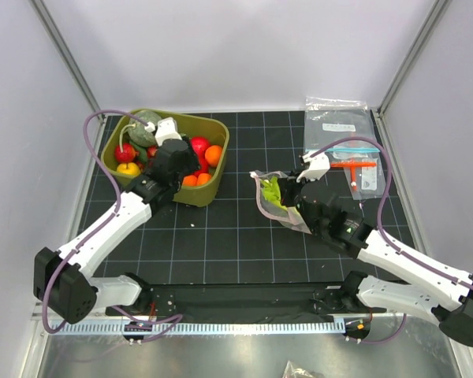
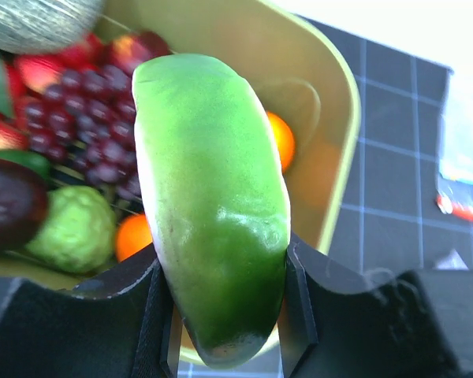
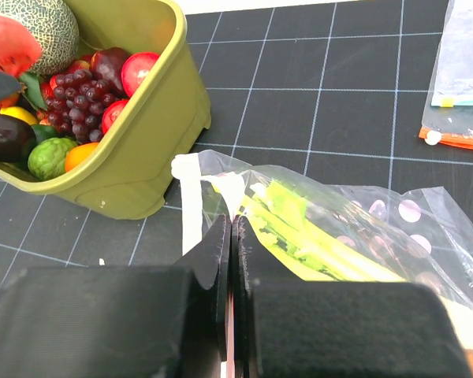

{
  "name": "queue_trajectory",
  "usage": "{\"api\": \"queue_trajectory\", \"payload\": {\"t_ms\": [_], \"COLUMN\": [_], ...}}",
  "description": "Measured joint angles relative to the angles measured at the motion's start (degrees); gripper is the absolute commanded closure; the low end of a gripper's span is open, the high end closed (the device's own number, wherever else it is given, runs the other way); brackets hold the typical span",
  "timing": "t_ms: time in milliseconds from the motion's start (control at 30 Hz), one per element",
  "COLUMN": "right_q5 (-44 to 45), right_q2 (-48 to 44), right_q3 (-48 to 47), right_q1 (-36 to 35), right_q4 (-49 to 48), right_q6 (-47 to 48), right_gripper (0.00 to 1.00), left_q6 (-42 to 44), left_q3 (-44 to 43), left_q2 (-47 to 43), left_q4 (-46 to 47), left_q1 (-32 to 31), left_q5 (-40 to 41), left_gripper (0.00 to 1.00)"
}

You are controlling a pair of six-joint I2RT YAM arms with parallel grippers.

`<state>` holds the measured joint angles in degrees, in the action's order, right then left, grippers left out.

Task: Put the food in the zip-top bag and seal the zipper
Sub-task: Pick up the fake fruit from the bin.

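Note:
My left gripper is shut on a watermelon slice and holds it above the olive-green bin. In the top view this gripper is over the bin's near right part and hides the slice. More food lies in the bin: grapes, oranges, a melon. My right gripper is shut on the mouth edge of the zip-top bag, with the pinkish zipper strip between the jaws. The bag holds a yellow-green leafy piece.
Flat clear bags with blue and orange strips lie at the back right; they also show in the right wrist view. Black gridded mat covers the table. White walls and metal posts enclose it.

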<state>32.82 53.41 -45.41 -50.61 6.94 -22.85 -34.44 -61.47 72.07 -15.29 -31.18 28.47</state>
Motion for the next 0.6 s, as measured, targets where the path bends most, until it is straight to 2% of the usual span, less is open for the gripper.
{"api": "queue_trajectory", "payload": {"t_ms": [267, 600], "right_q5": [-0.42, -1.16], "right_q2": [0.0, 0.0], "right_q3": [0.0, -0.48], "right_q1": [0.0, 0.0], "right_q4": [0.02, 1.09], "right_q6": [0.0, -0.02], "right_gripper": [0.99, 0.99], "left_q6": [-0.09, 0.85], "left_q3": [1.25, 6.86], "left_q2": [-1.49, -8.46], "left_q4": [2.08, 4.35], "left_q1": [-1.77, -6.54], "left_q5": [-14.12, -33.59], "left_gripper": [0.69, 0.69]}}
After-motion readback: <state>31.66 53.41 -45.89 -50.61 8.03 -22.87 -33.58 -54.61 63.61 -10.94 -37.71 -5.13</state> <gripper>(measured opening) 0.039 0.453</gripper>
